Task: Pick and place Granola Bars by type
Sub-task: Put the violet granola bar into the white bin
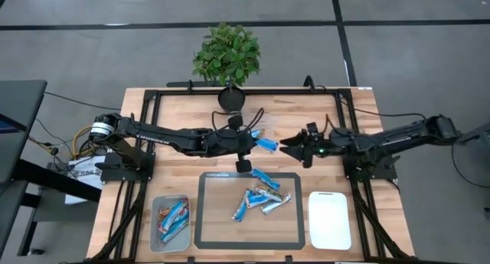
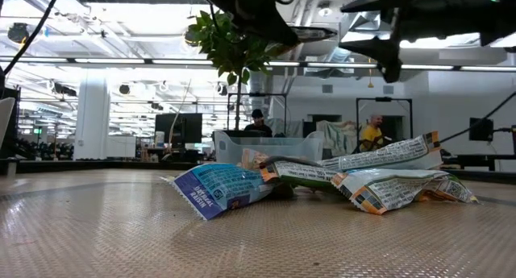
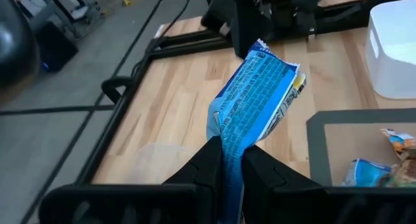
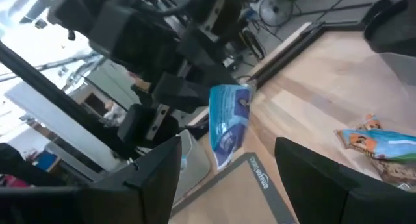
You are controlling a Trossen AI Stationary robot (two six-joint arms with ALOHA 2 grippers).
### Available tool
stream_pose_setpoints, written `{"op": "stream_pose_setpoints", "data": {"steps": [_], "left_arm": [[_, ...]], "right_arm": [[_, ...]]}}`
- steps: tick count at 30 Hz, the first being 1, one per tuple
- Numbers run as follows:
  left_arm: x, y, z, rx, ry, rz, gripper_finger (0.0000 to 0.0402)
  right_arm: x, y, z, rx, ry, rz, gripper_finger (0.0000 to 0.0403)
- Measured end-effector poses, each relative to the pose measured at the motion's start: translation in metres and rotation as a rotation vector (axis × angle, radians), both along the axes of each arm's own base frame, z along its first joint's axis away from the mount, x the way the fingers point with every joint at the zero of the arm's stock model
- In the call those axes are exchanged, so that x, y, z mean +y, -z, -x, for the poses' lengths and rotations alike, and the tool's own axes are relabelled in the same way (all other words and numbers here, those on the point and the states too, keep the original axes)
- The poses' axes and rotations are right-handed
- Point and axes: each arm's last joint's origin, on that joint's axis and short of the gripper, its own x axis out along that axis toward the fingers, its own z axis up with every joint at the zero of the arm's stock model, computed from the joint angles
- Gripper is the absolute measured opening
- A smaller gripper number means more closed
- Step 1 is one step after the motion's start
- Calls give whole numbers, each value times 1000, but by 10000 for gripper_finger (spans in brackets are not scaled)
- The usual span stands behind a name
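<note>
My left gripper (image 1: 253, 143) is shut on a bright blue granola bar (image 1: 266, 145), raised over the table's middle, just beyond the far edge of the mat. My right gripper (image 1: 290, 148) is open and faces that bar from the right. In the right wrist view the blue bar (image 4: 227, 123) shows ahead, between the spread fingers and apart from them. Several more bars (image 1: 260, 199), blue and brownish, lie in a heap on the dark-rimmed mat (image 1: 205, 218). A few orange and blue bars (image 1: 173, 216) lie in the clear bin (image 1: 155, 241). My left gripper (image 3: 233, 160) pinches the blue bar by one end of its wrapper (image 3: 229, 143) between the two fingers. The fingers slant down from the table's left and lie along the bar. The bar is lifted clear and sticks out past the fingertips (image 3: 260, 81) toward the right gripper.
A white bin (image 1: 331, 218) stands on the near right and a potted plant (image 1: 227, 53) at the far edge. A black frame (image 1: 153, 103) runs around the tabletop, with arm bases at both sides. People show in the room (image 2: 371, 133) beyond the table.
</note>
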Motion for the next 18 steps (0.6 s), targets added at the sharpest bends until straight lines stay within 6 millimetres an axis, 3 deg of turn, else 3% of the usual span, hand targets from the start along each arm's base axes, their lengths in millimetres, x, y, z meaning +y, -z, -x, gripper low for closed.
{"op": "stream_pose_setpoints", "data": {"steps": [10, 18], "left_arm": [[0, -3, -1, -21, -2, -35, 29], [-2, -3, -1, -17, 10, -46, 29]], "right_arm": [[-6, -11, -35, 31, -33, 0, 240], [-12, -8, -45, 60, -24, -1, 219]]}}
